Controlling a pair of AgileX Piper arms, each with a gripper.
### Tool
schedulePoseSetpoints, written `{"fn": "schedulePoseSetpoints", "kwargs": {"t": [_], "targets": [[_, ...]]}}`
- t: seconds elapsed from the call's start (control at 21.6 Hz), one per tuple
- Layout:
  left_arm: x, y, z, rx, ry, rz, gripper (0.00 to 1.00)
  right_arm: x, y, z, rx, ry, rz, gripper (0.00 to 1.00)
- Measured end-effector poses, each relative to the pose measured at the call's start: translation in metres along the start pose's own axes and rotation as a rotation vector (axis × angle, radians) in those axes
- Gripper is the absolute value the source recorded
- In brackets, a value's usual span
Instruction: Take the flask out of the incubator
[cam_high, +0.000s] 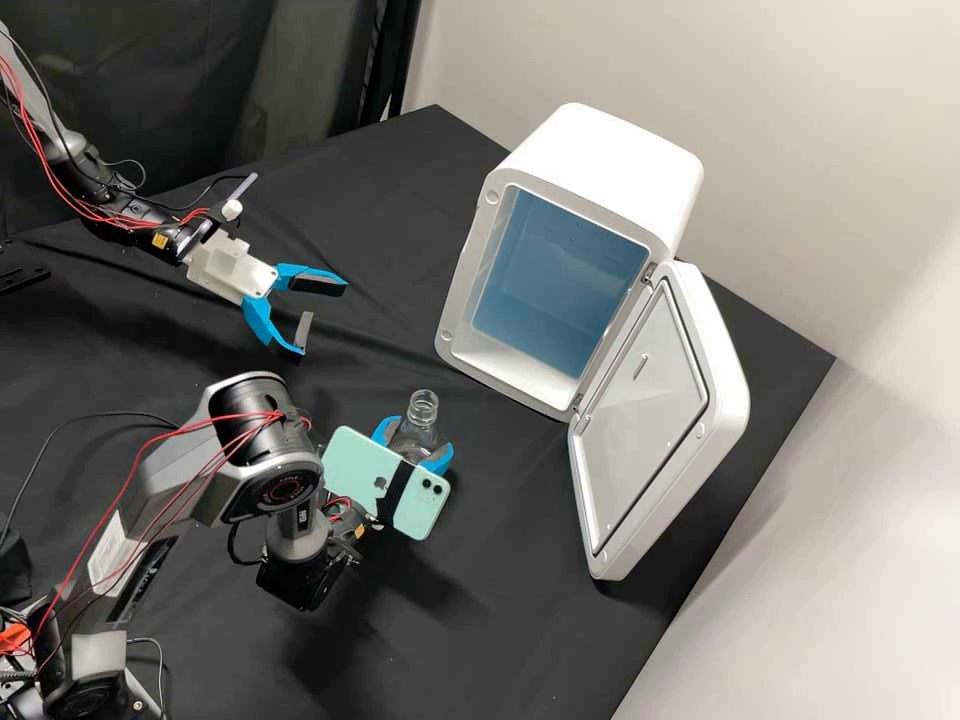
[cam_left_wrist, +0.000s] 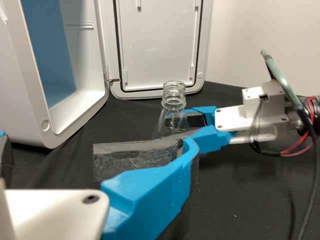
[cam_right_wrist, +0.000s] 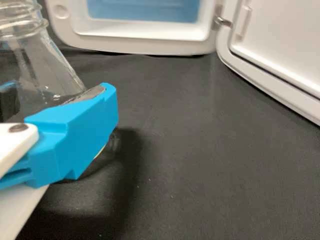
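A clear glass flask stands upright and uncapped on the black bench, outside and in front of the white incubator. The incubator's door hangs wide open, and its blue interior looks bare. My right gripper is shut on the flask's lower body, a blue finger pressed against the glass. Farther back on the bench, my left gripper is open, empty and well apart from the flask.
A mint-green phone is strapped to the right arm's wrist just in front of the flask. The open door juts out toward the bench's right edge. Bare black bench lies between the flask and the incubator.
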Motion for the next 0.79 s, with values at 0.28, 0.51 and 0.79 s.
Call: {"fn": "schedulePoseSetpoints", "kwargs": {"t": [0.28, 0.51, 0.79], "targets": [[-0.001, 0.0007, -0.003, 0.008, 0.001, 0.000, 1.00, 0.001, -0.014, 0.004, -0.051, 0.039, -0.036, 0.00], [-0.002, 0.0014, -0.002, 0.009, -0.008, 0.019, 1.00, -0.001, -0.014, 0.005, -0.080, 0.064, -0.057, 0.00], [-0.008, 0.0026, 0.001, 0.089, -0.019, 0.075, 1.00, -0.006, -0.016, 0.007, -0.096, 0.068, -0.072, 0.00]]}}
